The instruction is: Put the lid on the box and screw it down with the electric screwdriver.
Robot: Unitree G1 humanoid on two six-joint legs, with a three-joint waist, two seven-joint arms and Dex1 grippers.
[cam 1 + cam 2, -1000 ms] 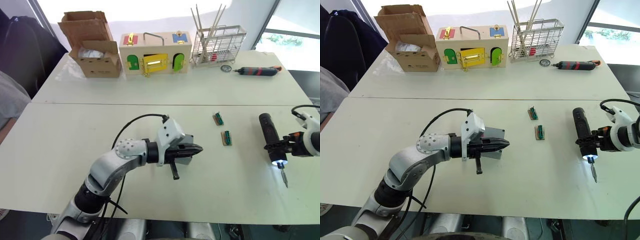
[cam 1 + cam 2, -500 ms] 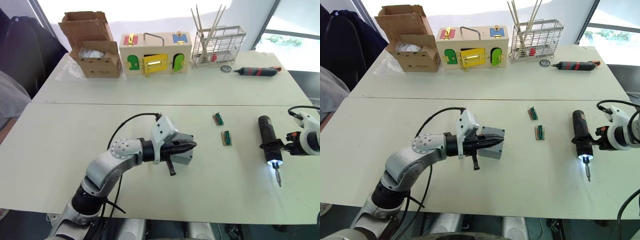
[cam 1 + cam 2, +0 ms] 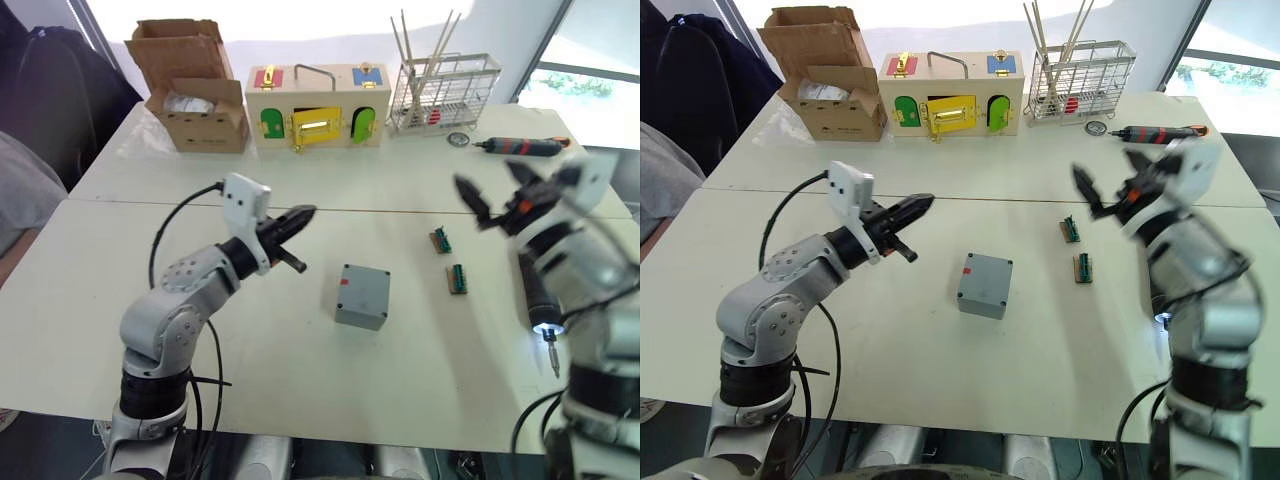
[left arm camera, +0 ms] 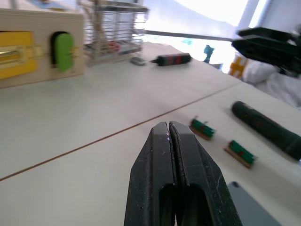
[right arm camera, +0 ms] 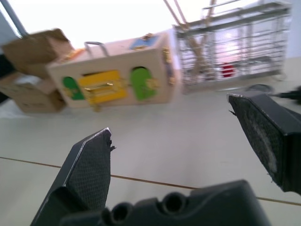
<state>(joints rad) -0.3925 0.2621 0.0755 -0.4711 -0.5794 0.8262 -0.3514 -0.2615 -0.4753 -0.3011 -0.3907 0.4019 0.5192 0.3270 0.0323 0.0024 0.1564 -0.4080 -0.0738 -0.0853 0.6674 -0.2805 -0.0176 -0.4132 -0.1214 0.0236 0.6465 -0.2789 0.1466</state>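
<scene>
Both arms have lifted off the surface (image 3: 300,360): left gripper (image 3: 298,215) fingers pressed together, empty; right gripper (image 3: 493,199) fingers spread wide, empty. Box (image 3: 362,296) sits mid-surface, lid on; electric screwdriver (image 3: 537,295) lies released to its right.

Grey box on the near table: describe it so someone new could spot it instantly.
Start at the near white table, the one in front of the seam. Near its middle, between the two arms, sits a small grey plastic box with rounded corners. Unlike the two little green connector strips beside it, it is cube-like and carries a small red mark.
</scene>
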